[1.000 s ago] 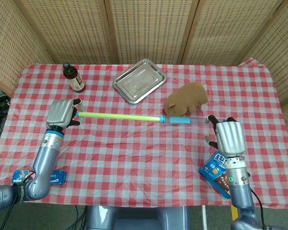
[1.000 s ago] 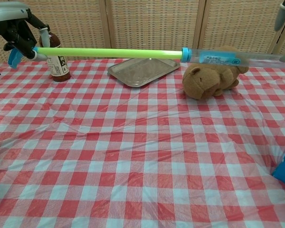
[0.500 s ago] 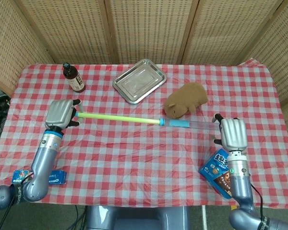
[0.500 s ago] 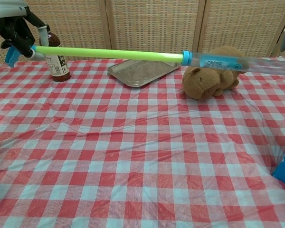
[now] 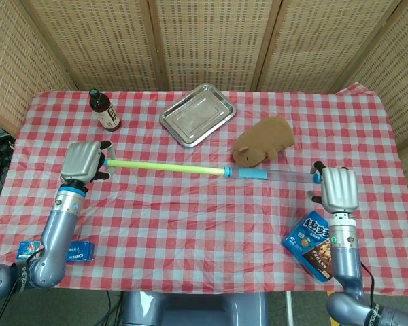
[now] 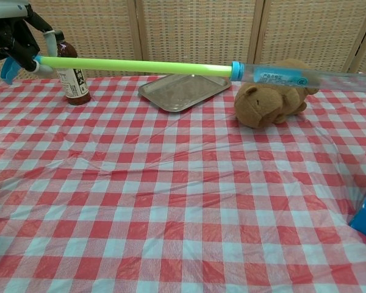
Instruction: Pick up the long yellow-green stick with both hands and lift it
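My left robot hand [image 5: 81, 161] grips the green end of the stick [image 5: 168, 166], which hangs level above the table [image 5: 190, 217], passing in front of the plush toy [image 5: 263, 140]. My right robot hand [image 5: 338, 189] grips its clear end.

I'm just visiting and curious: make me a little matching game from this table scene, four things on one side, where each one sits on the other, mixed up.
Things:
1. stick
2. brown bottle
3. metal tray
4. snack bag

Places:
A. near edge of the table, by the right arm
B. far left of the table
C. held off the table between the two hands
D. far middle, behind the stick

Pairs: 1-C, 2-B, 3-D, 4-A
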